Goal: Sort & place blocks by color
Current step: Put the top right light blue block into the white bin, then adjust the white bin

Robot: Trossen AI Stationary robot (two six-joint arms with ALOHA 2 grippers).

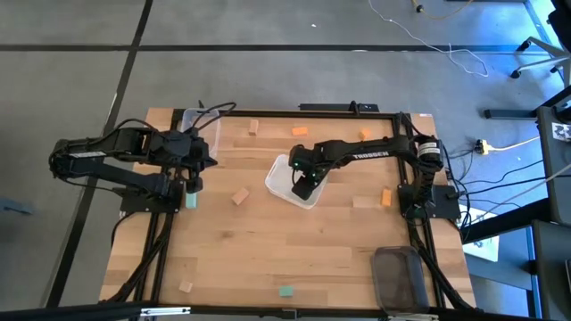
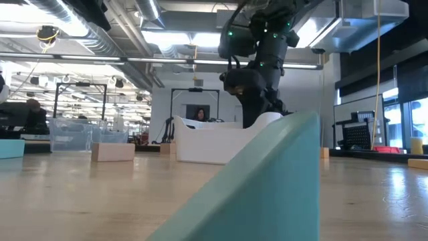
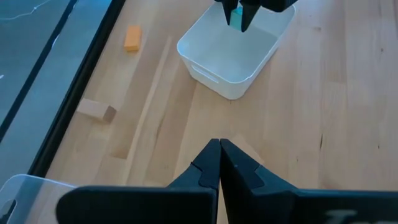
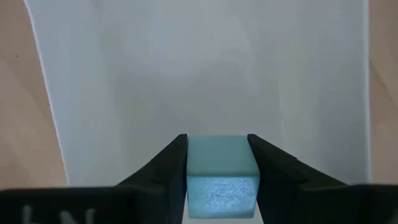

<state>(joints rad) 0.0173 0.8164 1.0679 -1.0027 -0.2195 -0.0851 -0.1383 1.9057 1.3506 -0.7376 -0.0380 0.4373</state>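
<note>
Teal green block (image 4: pixel 222 177), a smooth matte cube, is clamped between right tool (image 4: pixel 217 180) fingers over the white tray (image 4: pixel 186 74).

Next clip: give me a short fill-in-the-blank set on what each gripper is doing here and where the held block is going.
1. The right gripper is shut on a block whose colour is ____.
2. That block hangs over the white ____, which sits mid-table.
3. The left gripper holds nothing and its fingers are ____.
4. In the high view, the block just beyond the white tray is coloured ____.

Missing words: teal; tray; shut; orange
</note>
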